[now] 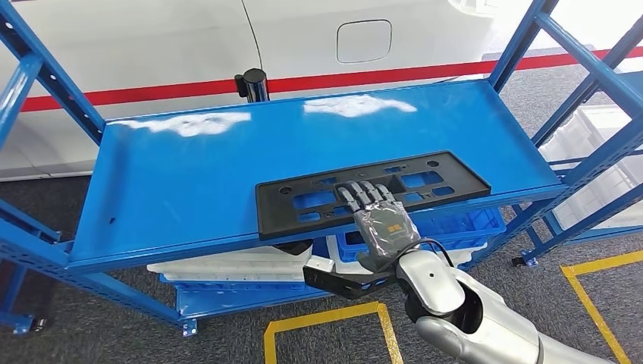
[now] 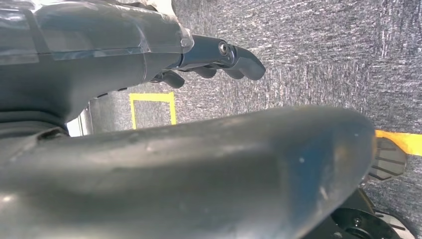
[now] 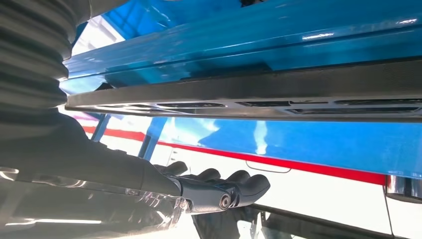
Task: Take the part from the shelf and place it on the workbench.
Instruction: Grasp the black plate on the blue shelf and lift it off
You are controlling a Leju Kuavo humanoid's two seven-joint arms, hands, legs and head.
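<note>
black plate (image 1: 371,193) flat on blue shelf (image 1: 189,182), front edge, 5 o'clock. looks light, stiff, slick. your right hand (image 1: 383,224) fingers together, hovering above it, no grip yet; pinch front rim. left hand (image 2: 214,57) open, empty.

part (image 1: 371,194) on shelf (image 1: 189,189) front edge | right hand (image 1: 383,224) fingers (image 1: 364,194) above part

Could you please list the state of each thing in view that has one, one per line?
black part: flat on the blue shelf, near edge overhanging the front.
right hand: fingers extended over the part; no contact or grip.
left hand: hanging above the floor, fingers extended, holding nothing.
</note>
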